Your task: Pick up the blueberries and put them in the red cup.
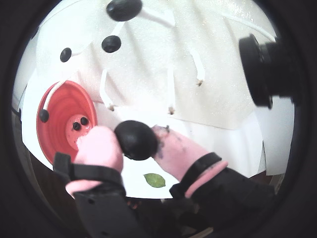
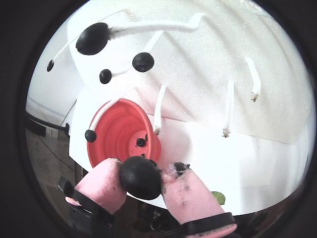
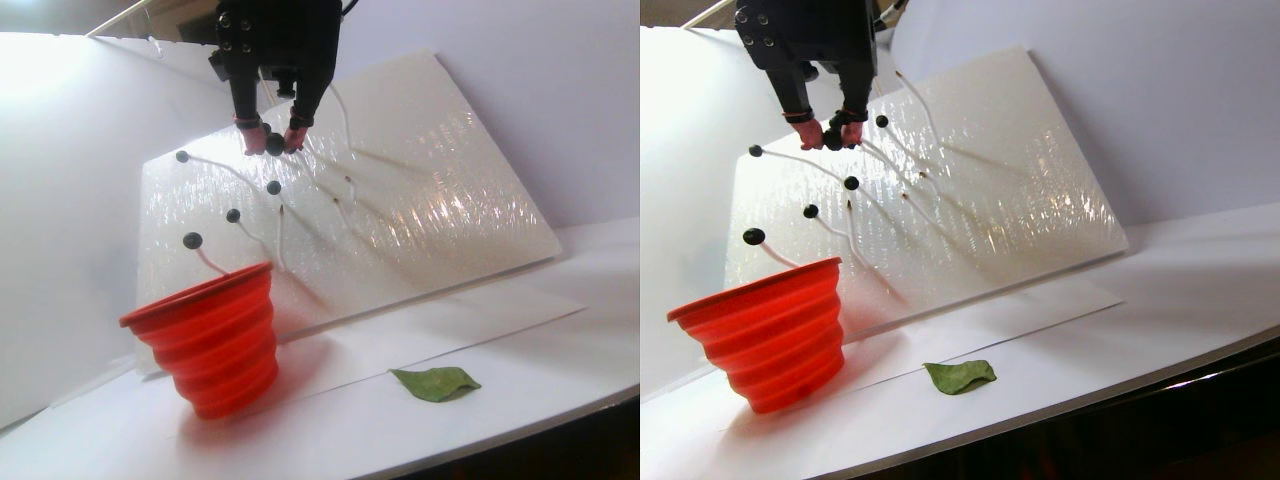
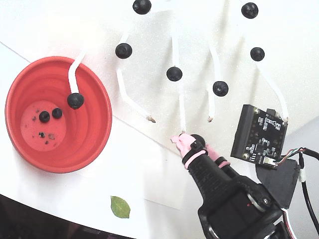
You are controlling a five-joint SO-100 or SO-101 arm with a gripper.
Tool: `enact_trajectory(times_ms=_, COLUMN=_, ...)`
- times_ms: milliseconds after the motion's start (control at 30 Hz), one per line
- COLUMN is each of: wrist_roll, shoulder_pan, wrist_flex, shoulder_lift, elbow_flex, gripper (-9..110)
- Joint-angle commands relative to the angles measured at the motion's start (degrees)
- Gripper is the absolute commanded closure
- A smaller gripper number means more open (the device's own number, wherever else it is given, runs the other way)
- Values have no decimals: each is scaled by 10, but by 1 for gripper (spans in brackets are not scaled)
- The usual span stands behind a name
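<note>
My gripper point(image 1: 134, 141) has pink-padded fingers and is shut on one blue-black blueberry point(image 1: 136, 140), held in the air in front of the tilted white board. It shows the same in the other wrist view point(image 2: 141, 177), the stereo view point(image 3: 272, 143) and the fixed view point(image 4: 193, 141). The red cup point(image 4: 89, 124) stands to the left and below, with two blueberries point(image 4: 44, 116) on its speckled bottom. Several more blueberries point(image 4: 174, 73) sit on white stems on the board. One point(image 4: 75, 100) hangs over the cup's rim.
The white board point(image 3: 430, 190) leans against the back wall. A green leaf point(image 4: 120, 207) lies on the white table near its dark front edge. A black camera module with a circuit board point(image 4: 259, 132) sticks out beside the arm.
</note>
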Motion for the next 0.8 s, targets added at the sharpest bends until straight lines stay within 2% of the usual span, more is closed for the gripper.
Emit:
enact_trajectory(times_ms=0, wrist_roll=8, shoulder_pan=-35, wrist_flex=10, shoulder_lift=51, elbow_flex=-10, gripper=90)
enact_trajectory(times_ms=367, wrist_roll=34, shoulder_pan=-82, wrist_flex=26, shoulder_lift=69, elbow_flex=15, gripper=90)
enact_trajectory(times_ms=767, wrist_roll=62, shoulder_pan=-118, wrist_flex=-24, shoulder_lift=-34, elbow_flex=-17, gripper=90)
